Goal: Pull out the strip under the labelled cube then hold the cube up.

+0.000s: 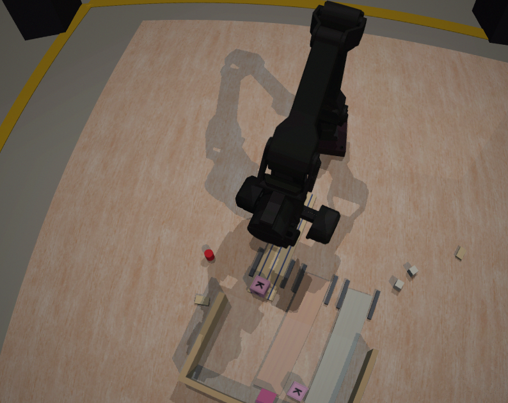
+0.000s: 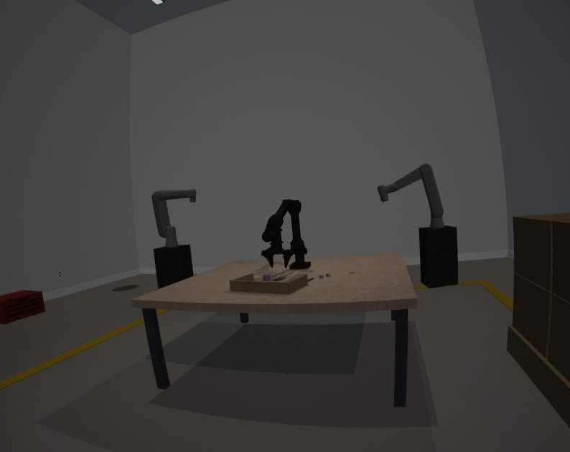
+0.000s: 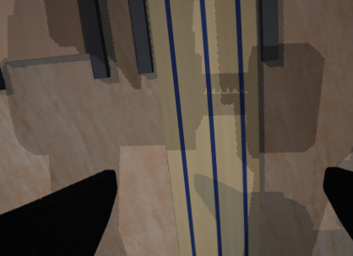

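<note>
Red cylinder [image 1: 208,254]: small, glossy, left of the strips.
Cube [image 1: 260,285]: pink, marked K, on the strip's far end.
Strip [image 3: 209,160]: tan, flat, three blue lines.
Gripper [image 3: 219,202]: black fingers spread wide, empty, above strip.

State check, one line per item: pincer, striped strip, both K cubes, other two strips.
pincer: open, empty, above the striped strip.
striped strip: lying flat, partly out past the grey rails.
near K cube: upright on the striped strip's far end, not gripped.
second K cube: upright inside the tray.
tan strip: flat, in the tray.
grey strip: flat, in the tray.
</note>
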### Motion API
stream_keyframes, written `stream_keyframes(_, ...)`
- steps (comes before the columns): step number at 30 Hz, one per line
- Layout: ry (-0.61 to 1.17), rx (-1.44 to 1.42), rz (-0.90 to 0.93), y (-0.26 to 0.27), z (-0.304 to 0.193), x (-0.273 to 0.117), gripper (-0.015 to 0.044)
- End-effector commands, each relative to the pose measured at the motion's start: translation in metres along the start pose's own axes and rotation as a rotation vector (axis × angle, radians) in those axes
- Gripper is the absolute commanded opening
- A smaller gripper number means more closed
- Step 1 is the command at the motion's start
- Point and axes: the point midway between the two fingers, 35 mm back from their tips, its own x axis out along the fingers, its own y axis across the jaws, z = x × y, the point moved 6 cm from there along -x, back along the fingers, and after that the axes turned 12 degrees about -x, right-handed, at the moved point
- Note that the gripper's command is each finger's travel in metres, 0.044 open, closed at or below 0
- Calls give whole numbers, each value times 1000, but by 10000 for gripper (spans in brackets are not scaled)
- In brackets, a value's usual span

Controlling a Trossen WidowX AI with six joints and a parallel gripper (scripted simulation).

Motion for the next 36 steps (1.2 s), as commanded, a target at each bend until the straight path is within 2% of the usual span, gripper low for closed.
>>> stream_keyframes(1, -2, 3, -3, -3, 15, -2, 440)
stream_keyframes(31, -11, 2, -4, -22, 122, -19, 440)
stream_keyframes(36, -11, 2, -4, -22, 123, -13, 309)
